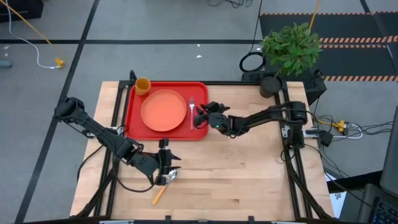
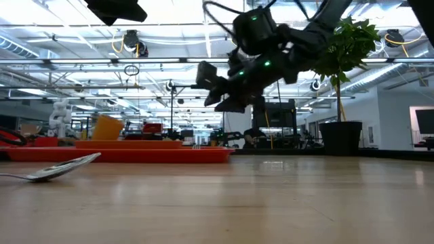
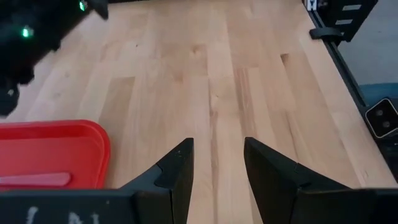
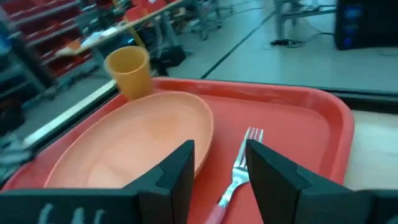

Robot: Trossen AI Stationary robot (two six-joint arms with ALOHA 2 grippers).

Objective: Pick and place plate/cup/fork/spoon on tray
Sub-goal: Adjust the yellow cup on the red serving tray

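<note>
While both arms are over the table [image 1: 249, 180], we note the red tray [image 1: 132, 118] at the far left-centre, already carrying 3 items. The plate [image 1: 163, 110] lies flat in the tray's middle, the cup [image 1: 142, 85] leans in its far left corner just beside the plate, and the fork [image 1: 192, 112] lies along the tray's right side, tines pointing far, next to the plate's rim. The right gripper [image 1: 200, 116] hangs above the tray's right edge, over the fork's handle; in its wrist view the fingers [image 4: 180, 165] stand partly apart, straddling the fork from above with nothing held between them. The spoon [image 1: 165, 185] lies on the bare wood near the table's front edge, well apart from the tray, bowl toward the far side and orange handle toward the near left. The left gripper [image 1: 165, 176] sits over the spoon's bowl end; its fingers [image 3: 177, 168] are parted with a gap and no object is visible between them.
</note>
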